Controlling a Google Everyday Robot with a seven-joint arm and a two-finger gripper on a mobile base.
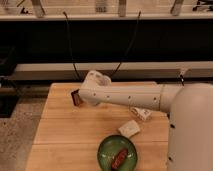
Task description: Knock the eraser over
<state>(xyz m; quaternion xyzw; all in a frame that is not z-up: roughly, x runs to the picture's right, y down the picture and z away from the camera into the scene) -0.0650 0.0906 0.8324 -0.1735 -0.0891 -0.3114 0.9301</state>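
The eraser (76, 97), a small dark block with a brownish-orange face, stands slightly tilted near the back left of the wooden table (60, 132). My white arm reaches from the right across the table. Its end with the gripper (86, 95) is right beside the eraser on its right side, held well above the table, not touching it. The arm's wrist covers the gripper's fingers.
A pale white block (130, 128) lies in front of the arm. A green bowl (106, 150) holding a brown snack (119, 158) sits at the front edge. A long white box with dark marks (141, 113) shows partly under the arm. Black cables hang behind the table.
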